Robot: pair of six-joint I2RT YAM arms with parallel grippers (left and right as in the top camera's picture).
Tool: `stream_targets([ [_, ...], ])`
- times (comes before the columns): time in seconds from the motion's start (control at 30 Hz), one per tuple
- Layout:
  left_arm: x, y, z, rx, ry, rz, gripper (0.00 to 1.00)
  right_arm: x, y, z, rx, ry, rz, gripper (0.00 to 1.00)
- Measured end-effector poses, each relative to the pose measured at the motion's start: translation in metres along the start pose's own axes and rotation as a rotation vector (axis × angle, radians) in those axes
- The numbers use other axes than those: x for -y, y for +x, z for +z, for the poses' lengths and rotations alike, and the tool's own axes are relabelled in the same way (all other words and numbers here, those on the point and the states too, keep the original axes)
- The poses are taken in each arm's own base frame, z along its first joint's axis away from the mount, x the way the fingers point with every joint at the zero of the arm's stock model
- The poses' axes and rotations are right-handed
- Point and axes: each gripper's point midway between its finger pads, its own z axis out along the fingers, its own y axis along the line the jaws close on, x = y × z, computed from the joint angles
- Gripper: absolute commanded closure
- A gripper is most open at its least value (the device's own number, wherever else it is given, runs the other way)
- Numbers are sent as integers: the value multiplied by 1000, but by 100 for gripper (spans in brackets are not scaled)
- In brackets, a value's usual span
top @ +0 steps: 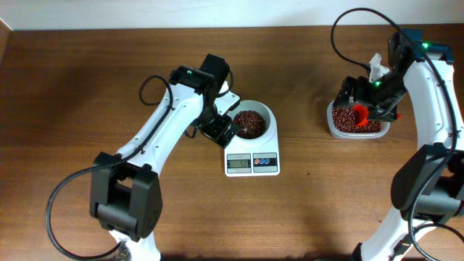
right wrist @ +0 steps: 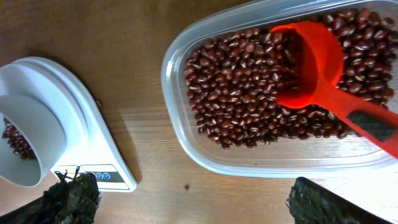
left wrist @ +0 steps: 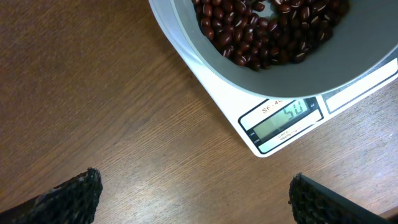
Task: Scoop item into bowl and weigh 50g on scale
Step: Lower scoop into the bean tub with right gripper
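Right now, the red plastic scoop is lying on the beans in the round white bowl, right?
No. The red plastic scoop lies on the dark reddish-brown beans in the clear plastic tub, not the round white bowl; the right wrist view shows it.

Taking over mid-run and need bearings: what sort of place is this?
Probably a test bench staged for kitchen weighing: wooden table, digital kitchen scale under a white bowl of beans, clear tub with a red scoop.

Right of your frame: a clear plastic tub [right wrist: 249, 163] with a red scoop [right wrist: 323, 81] lying inside, on the brown wooden bench [right wrist: 124, 37].
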Motion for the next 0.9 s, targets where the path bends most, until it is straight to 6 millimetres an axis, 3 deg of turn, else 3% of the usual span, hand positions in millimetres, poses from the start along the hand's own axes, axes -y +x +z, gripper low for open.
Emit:
stream_targets([
  [0.17,0,0,0,0,0,0,1,-3,-18,-1,72,-11,-22,1],
  [0.9,0,0,0,0,0,0,1,-3,-18,-1,72,-11,-23,1],
])
